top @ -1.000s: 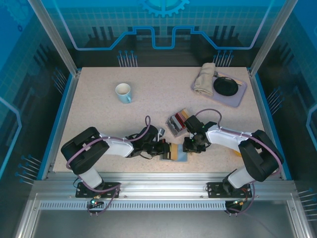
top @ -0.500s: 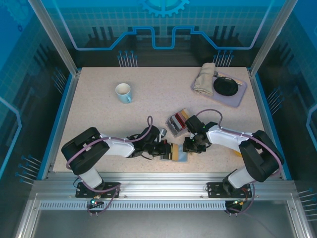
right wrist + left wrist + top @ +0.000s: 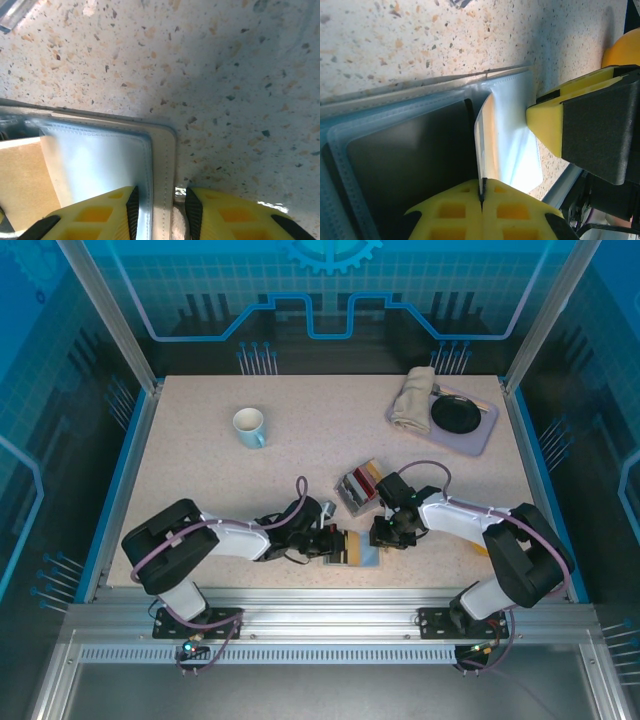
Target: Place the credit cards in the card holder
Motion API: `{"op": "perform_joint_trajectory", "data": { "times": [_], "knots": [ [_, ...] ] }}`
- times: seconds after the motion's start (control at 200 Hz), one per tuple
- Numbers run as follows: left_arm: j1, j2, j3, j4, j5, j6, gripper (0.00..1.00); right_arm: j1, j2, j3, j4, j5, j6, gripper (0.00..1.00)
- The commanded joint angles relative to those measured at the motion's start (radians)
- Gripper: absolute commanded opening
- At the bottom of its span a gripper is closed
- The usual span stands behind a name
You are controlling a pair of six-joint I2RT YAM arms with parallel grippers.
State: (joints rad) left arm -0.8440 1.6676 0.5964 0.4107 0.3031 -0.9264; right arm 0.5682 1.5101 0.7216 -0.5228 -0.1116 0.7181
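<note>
**Caller:** Where's the holder [image 3: 366, 556] right now?

**Me:** It lies open on the table [image 3: 225, 75] at the near edge, between my two grippers, with the sleeves facing up.

**Caller:** And your left side?

**Me:** My left gripper [image 3: 482, 192] is clamped tight on a tan card [image 3: 484, 145], the pads meeting on its near edge. I hold the card on edge and tilted. That way its far end points into the mouth of the clear sleeve [image 3: 512, 150], beside the dark panel [image 3: 410, 165].

**Caller:** Is it in?

**Me:** Not seated, I'd judge. Most of the card stands clear of the sleeve.

**Caller:** What's the right doing?

**Me:** My right gripper [image 3: 159, 210] has its jaws apart, astride the beige rim [image 3: 164, 165] at a corner of the holder. One pad is on the sleeve side and the other is on the table side. I read that as pinning, so the holder doesn't skid when the card pushes in. How hard it presses, I can't tell.

**Caller:** And the other cards?

**Me:** They're stacked [image 3: 357, 485] near the holder on its far side, within easy reach for the next pick.
</note>
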Motion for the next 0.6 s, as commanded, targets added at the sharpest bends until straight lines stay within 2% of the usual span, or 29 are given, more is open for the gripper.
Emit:
{"op": "perform_joint_trajectory", "data": {
  "times": [0.0, 0.355, 0.59],
  "knots": [
    [-0.036, 0.054, 0.029, -0.058, 0.014, -0.014, 0.0, 0.01, 0.08, -0.07, 0.111, -0.073, 0.022, 0.34],
    [-0.055, 0.07, 0.074, -0.141, -0.006, -0.003, 0.09, -0.006, 0.015, -0.082, 0.094, -0.085, 0.026, 0.38],
    [-0.055, 0.049, 0.064, -0.177, -0.037, -0.032, 0.12, -0.028, -0.038, -0.063, -0.023, 0.005, -0.036, 0.46]
  ]
}}
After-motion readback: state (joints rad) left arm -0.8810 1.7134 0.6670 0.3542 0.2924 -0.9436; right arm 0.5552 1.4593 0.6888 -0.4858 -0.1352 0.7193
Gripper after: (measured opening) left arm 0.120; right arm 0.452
